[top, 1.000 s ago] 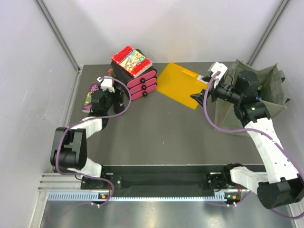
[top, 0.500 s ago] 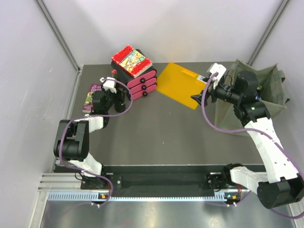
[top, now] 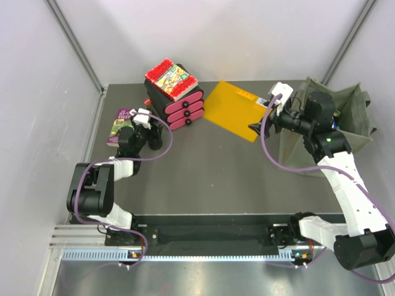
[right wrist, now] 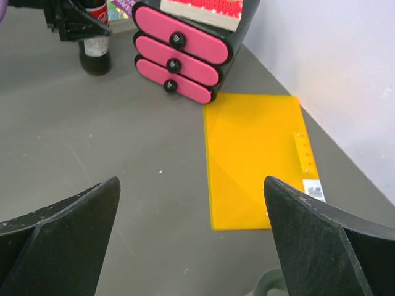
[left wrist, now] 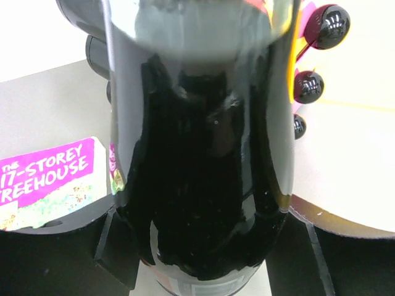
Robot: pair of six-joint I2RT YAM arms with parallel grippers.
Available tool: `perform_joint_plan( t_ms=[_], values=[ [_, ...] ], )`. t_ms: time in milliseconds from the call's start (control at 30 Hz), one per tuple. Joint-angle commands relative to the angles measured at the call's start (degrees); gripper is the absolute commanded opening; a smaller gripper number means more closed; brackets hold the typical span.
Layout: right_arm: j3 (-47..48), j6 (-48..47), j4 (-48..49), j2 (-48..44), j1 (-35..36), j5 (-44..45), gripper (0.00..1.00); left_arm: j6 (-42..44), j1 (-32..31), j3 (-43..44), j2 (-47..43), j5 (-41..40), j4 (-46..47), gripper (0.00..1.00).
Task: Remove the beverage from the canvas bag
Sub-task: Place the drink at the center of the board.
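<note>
The beverage point(left wrist: 203, 172) is a dark glass bottle with a red cap point(top: 147, 102). It stands upright on the table by the pink drawers, outside the bag. My left gripper point(top: 150, 126) is shut on its body, a finger pressed against each side. The right wrist view shows the bottle point(right wrist: 94, 46) far off with that gripper round its upper part. The olive-green canvas bag point(top: 353, 117) slumps at the back right corner. My right gripper point(top: 255, 126) hangs open and empty just left of the bag, above the folder's near edge, its fingers point(right wrist: 65, 222) wide apart.
A pink three-drawer unit point(top: 183, 108) with a colourful book point(top: 171, 77) on top stands at the back centre-left. A flat yellow-orange folder point(top: 233, 110) lies between it and the bag. A purple book point(top: 120, 123) lies left of the bottle. Walls close in on the left, the back and the right.
My left gripper and the bottle have shifted slightly toward the near side, and the left elbow has swung. The right arm has barely moved.
</note>
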Motion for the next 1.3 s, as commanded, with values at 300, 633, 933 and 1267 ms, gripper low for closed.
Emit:
perform_joint_plan(
  t_ms=[300,633,933,1267],
  values=[
    [3.2,-0.8,1.8,-0.9,0.1,-0.4,1.0,0.9,0.5,-0.7,-6.4,-1.0,10.6,0.83],
    [4.4,-0.7,1.6,-1.7,0.0,-0.7,0.99,-1.7,0.5,-0.6,-14.6,-1.7,2.6,0.84],
    [13.3,4.2,-1.8,-1.8,-1.4,2.6,1.0,-11.7,0.4,10.9,-35.8,-1.7,-34.8,0.87],
    [23.1,20.2,-3.9,1.3,-18.4,11.1,0.99,-28.8,-0.6,33.9,-32.4,9.1,-62.6,0.94]
  ],
)
